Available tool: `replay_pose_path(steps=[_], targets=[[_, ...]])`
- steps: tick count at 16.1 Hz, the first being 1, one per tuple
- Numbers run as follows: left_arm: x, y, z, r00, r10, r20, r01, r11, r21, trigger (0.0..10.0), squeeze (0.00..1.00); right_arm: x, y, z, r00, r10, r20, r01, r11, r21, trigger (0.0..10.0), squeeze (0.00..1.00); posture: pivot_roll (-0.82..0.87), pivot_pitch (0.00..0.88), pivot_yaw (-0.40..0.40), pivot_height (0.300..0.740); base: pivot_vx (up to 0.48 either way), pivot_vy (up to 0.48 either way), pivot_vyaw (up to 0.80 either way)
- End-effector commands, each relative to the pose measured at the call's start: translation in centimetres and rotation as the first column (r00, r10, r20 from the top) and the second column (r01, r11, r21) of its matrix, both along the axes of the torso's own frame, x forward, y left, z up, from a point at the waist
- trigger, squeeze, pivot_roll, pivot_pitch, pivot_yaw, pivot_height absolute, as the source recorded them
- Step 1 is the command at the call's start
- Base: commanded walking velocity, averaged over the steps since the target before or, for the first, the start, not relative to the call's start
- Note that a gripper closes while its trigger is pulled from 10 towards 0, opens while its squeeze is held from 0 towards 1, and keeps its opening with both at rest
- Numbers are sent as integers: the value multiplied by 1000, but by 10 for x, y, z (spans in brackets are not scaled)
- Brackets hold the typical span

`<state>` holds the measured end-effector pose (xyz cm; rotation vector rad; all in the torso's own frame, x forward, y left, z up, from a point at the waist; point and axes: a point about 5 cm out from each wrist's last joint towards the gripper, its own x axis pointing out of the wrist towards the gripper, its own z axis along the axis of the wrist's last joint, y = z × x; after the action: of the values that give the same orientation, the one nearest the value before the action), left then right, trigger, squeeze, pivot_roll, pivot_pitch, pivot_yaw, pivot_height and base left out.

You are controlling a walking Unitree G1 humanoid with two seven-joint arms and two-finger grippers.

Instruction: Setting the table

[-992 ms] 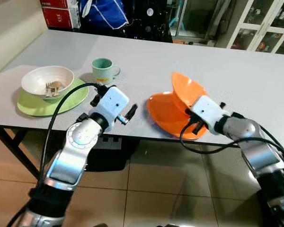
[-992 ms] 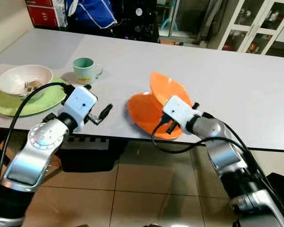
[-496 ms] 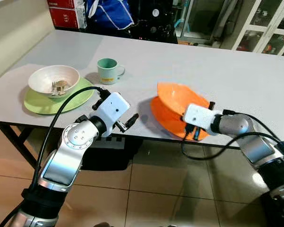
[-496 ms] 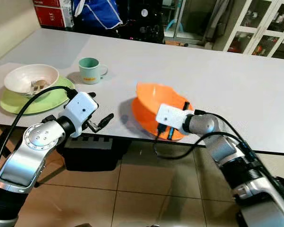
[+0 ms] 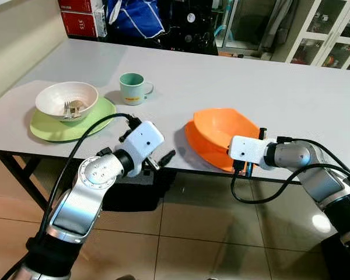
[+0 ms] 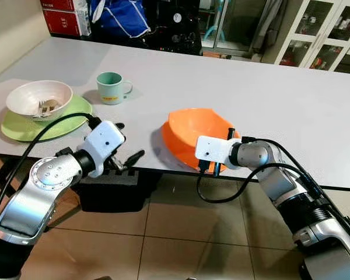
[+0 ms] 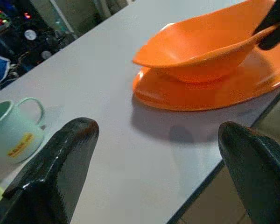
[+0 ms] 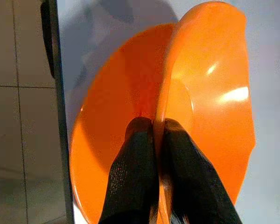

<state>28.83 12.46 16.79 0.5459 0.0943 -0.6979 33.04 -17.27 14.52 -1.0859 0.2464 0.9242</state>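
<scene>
From the head view, your right gripper (image 5: 249, 169) pinches the rim of the orange bowl (image 5: 224, 129), which sits on the orange plate (image 5: 199, 146) at the tabletop (image 5: 291, 99) edge; a pull could drag both off.

In the left wrist view, your left gripper (image 7: 154, 172) has jaws apart, idle.

In the right wrist view, the jaws are clamped on the rim; it may slip.

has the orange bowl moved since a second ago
Yes. The orange bowl, pinched by the right end effector, has tipped from nearly on edge down onto the orange plate.
</scene>
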Motion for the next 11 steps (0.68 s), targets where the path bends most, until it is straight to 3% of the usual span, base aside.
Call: replay_pose_path(steps=[1,2,7,11], targets=[[-2,-2,1,1000,-21,-5,21,1000,2,10000,0,1,0,8,1000,17,6,-17,1000,9,10000,663,15,0,-44,740,0,0,0],[-2,-3,2,1000,-22,-3,22,1000,-1,10000,0,1,1,9,1000,9,3,-9,999,34,10000,1000,15,0,-44,740,0,0,0],[-3,-3,3,1000,-23,1,23,1000,-3,10000,0,3,-3,10,999,-5,34,3,999,48,10000,1000,18,0,-38,740,0,0,0],[-2,-3,3,1000,-30,0,30,1000,2,10000,0,1,-9,3,1000,-24,1,24,999,30,10000,1000,16,0,-31,740,0,0,0]])
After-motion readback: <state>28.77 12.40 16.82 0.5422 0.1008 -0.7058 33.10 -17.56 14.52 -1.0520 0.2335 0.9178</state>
